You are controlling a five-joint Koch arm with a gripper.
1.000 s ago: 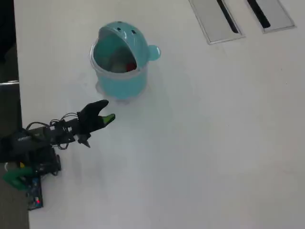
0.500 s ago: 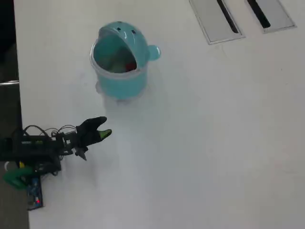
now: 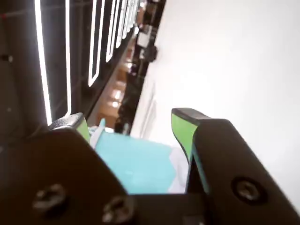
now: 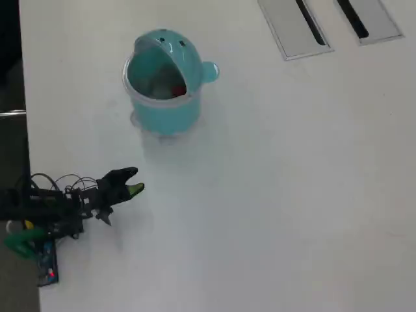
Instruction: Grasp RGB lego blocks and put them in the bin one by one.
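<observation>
Inside the teal round plastic bin point(image 4: 166, 107), only a red patch, possibly one of the blocks, shows; the rest is indistinct. No legible writing. The hand point(image 3: 136, 124) stands part open and empty, green-padded jaws apart, low over the smooth white bench point(image 4: 292, 195), well apart from the bin.

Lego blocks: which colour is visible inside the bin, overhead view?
The red block, a red patch low inside the bin under its hood. No blue or yellow-green block can be made out.
</observation>
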